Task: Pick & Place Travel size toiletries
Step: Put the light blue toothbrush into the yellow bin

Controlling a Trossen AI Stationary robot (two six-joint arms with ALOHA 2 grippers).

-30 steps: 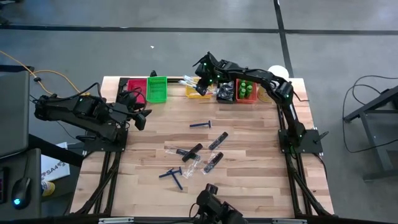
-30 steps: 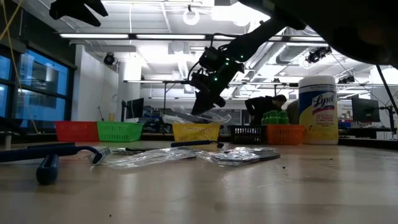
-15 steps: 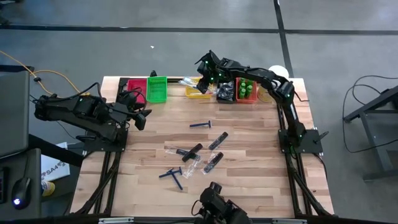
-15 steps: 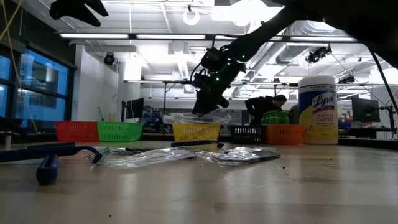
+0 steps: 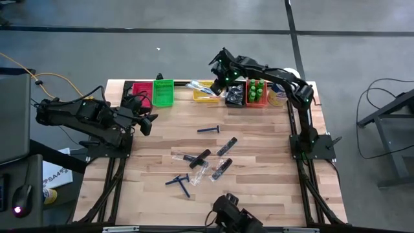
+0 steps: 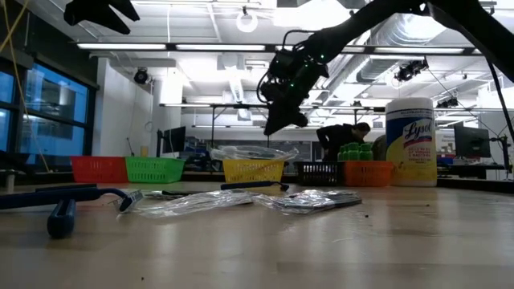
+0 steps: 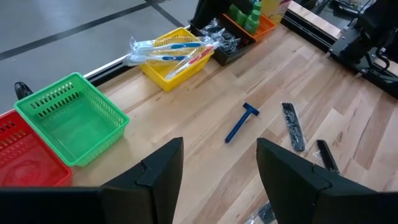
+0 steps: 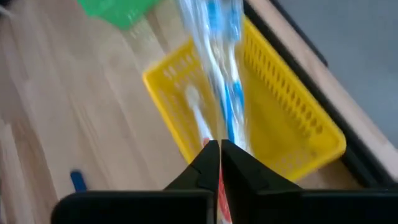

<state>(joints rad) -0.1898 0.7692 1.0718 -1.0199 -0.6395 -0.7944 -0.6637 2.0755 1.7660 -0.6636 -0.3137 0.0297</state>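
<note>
Clear-wrapped toothbrushes (image 8: 214, 74) lie across the yellow bin (image 5: 206, 91) at the table's far edge, their ends sticking out over its rim (image 7: 146, 46). My right gripper (image 6: 277, 120) hangs shut above that bin, clear of the packets (image 6: 253, 152). A blue razor (image 5: 208, 129) lies mid-table, with two more (image 5: 180, 182) nearer. Black slim items (image 5: 226, 146) and clear packets (image 5: 194, 160) lie between them. Green bottles (image 5: 256, 90) stand in the orange bin. My left gripper (image 7: 217, 168) waits open over the table's left side.
A green bin (image 5: 163, 92) and a red bin (image 5: 142, 94) sit left of the yellow one. A black bin with dark puffs (image 5: 235, 96) sits between the yellow and orange bins. A large white jar (image 6: 410, 142) stands at the far right corner.
My right gripper has risen from the toothbrush packets on the yellow bin and drifted a little toward the table's right. The packets have stayed lying across the bin.
</note>
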